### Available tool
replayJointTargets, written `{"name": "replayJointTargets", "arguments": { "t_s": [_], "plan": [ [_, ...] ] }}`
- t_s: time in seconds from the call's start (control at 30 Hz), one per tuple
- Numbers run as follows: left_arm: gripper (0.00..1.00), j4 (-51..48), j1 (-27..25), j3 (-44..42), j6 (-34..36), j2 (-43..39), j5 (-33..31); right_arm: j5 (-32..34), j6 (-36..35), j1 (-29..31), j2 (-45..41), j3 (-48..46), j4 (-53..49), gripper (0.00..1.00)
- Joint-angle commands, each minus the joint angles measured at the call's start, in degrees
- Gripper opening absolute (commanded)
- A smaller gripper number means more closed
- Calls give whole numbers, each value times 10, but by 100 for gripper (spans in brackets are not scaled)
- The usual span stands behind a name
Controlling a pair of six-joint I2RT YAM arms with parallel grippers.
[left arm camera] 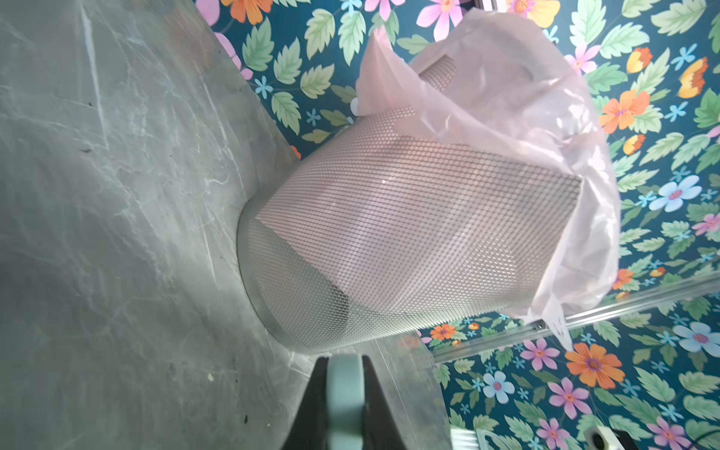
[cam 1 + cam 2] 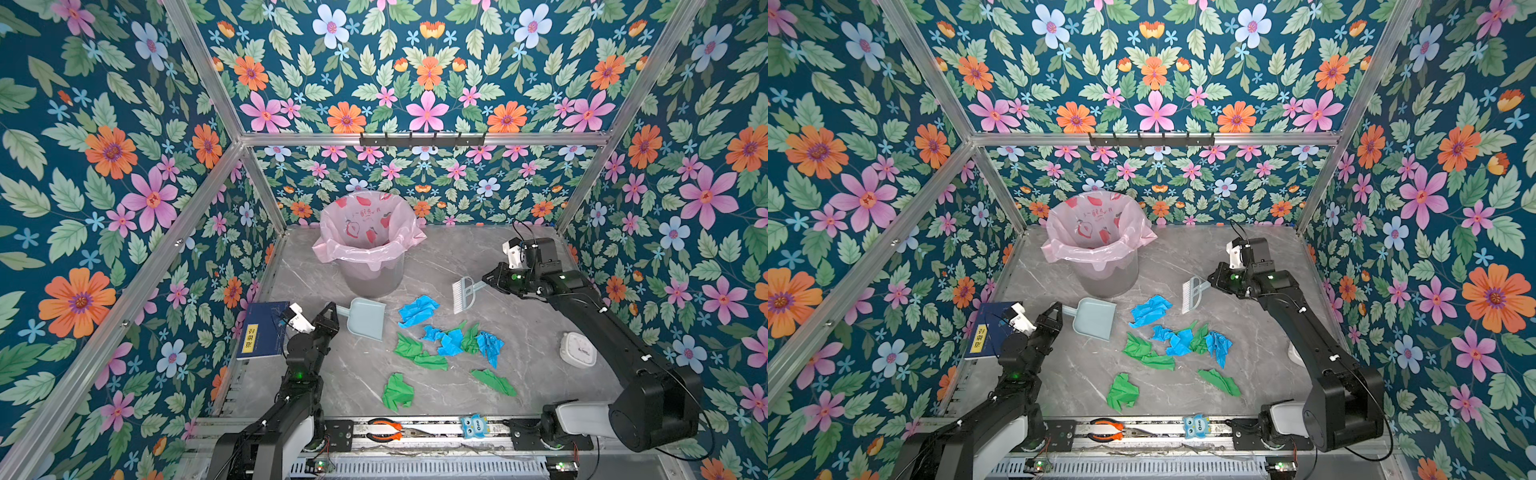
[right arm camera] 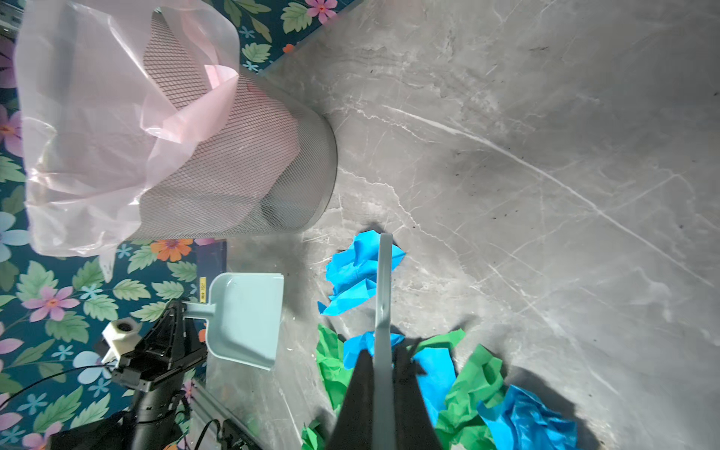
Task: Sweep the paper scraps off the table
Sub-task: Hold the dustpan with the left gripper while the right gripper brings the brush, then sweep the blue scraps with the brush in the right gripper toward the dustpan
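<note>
In a top view, dustpan [image 2: 368, 319] is clamped by left gripper [image 2: 332, 309], brush [image 2: 463, 296] by right gripper [image 2: 487, 282], flanking paper scraps [image 2: 451, 343] for sweeping.

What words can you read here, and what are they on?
"One": on the blue owl.
Yellow label on the book: dark characters, too blurred to read.
Red print on the pink bag: too blurred to read.
White clock: marks too small to read.
</note>
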Motion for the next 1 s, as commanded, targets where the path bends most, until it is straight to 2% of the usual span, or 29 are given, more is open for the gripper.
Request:
{"name": "replayJointTargets", "arguments": {
  "t_s": [0.0, 0.27, 0.43, 0.97],
  "plan": [
    [0, 21, -10, -29, 8, 24, -36, 25, -15, 4, 5, 4, -11, 0],
    [0, 150, -73, -3, 5, 188, -65, 63, -31, 23, 27, 22, -20, 0],
    [0, 205, -95, 2, -2, 255, -83, 91, -40, 24, 42, 34, -30, 0],
    [0, 301, -121, 4, 12, 336, -172, 164, -85, 71, 117, 80, -19, 0]
  ]
}}
